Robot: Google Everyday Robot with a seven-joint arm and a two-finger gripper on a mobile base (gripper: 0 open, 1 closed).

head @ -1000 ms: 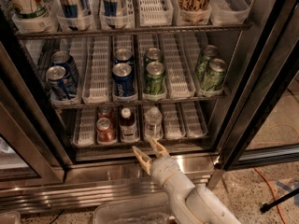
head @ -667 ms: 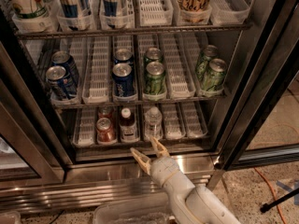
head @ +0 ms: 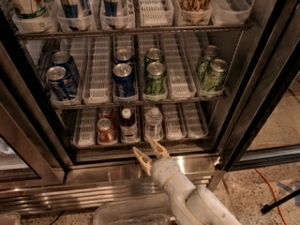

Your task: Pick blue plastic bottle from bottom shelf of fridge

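Hovering low before the steel sill of the fridge [head: 108, 175], your gripper [head: 150, 154] has its two fingers spread apart with nothing between them, tips aimed into the cabinet. The blue plastic bottle [head: 127, 127] stands on the bottom shelf [head: 178, 136], farther in and a little to the left of the gripper, upright, white cap on top, so its long axis is vertical and I judge a level side grasp around the body suits it. Mind that the gripper lines up more nearly with the clear water bottle [head: 153, 124], just right of your target; you would need to shift left before reaching in. Each item sits in its own ribbed lane tray: a red can [head: 106, 131] occupies the lane just left of the bottle, with another red can behind it. Above, the middle rack's trays carry blue cans [head: 123, 80] and green cans [head: 155, 78].
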